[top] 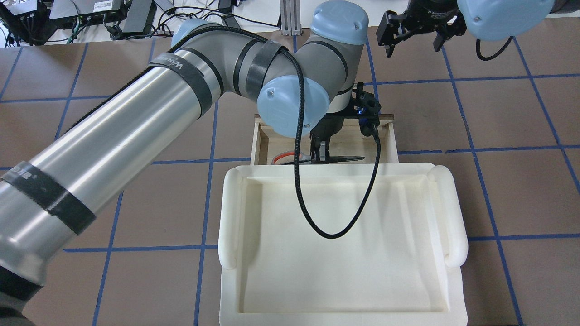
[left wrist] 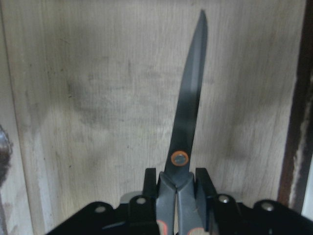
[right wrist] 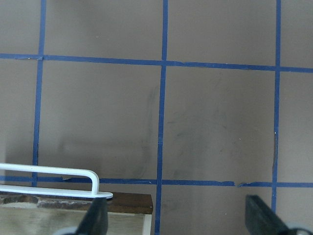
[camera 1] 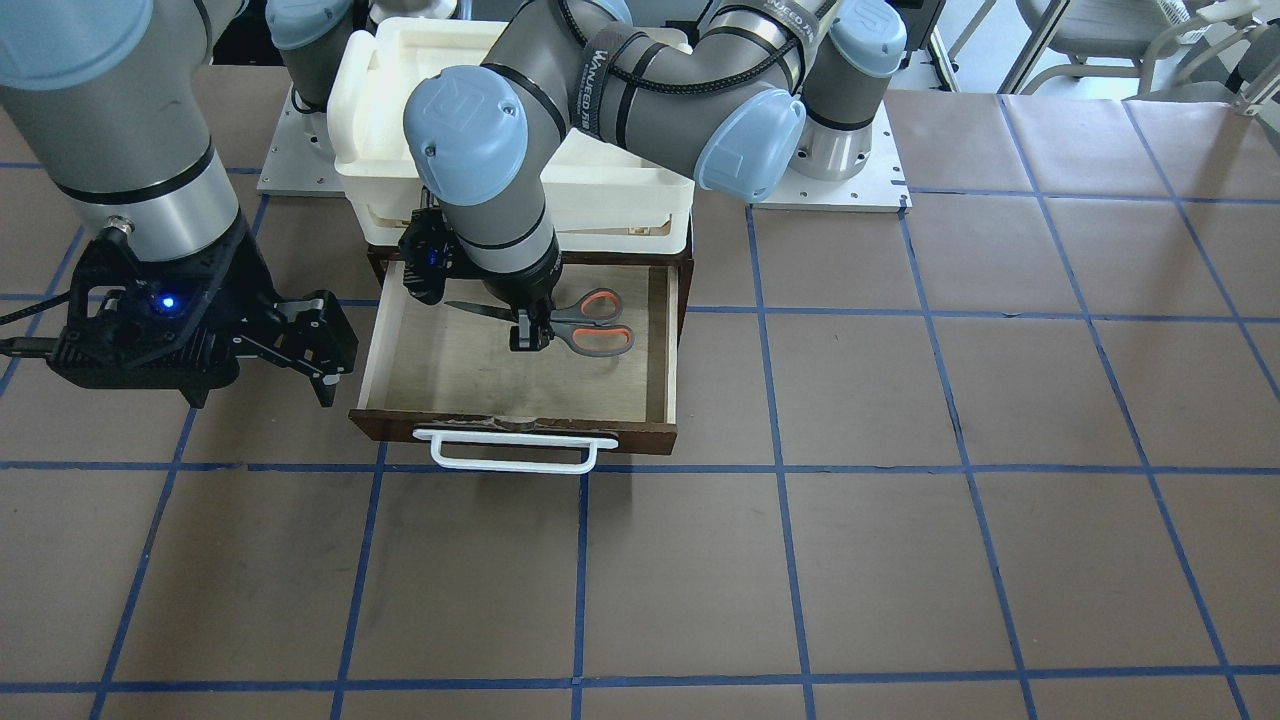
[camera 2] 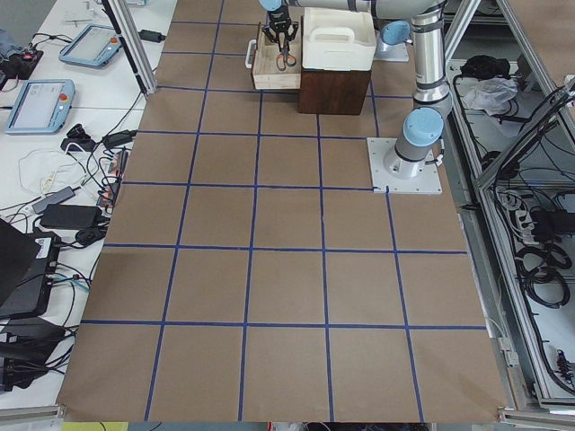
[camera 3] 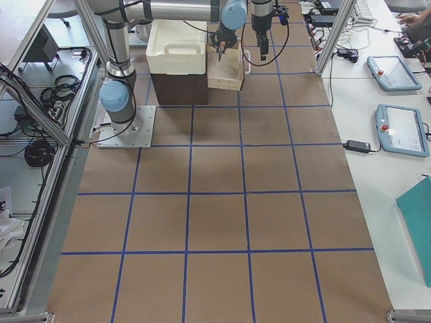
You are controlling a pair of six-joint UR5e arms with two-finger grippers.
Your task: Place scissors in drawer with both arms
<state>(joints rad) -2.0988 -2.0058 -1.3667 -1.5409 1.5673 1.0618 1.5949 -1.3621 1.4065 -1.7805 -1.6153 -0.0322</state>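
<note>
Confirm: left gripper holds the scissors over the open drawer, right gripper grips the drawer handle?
Wrong on the right gripper: it is open, clear of the handle, beside the drawer, per the front-facing view. The left gripper does hold the scissors over it.

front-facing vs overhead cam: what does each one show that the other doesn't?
Front-facing only: the drawer nearly whole, with its white bar handle and dark front, and both orange-lined loops of the scissors. Overhead only: the inside of the white tray, with a black cable looping over it; there the tray covers part of the drawer and the loops barely show. Both: the left gripper shut on the scissors inside the open drawer, and the right gripper open, near the drawer's front corner.
</note>
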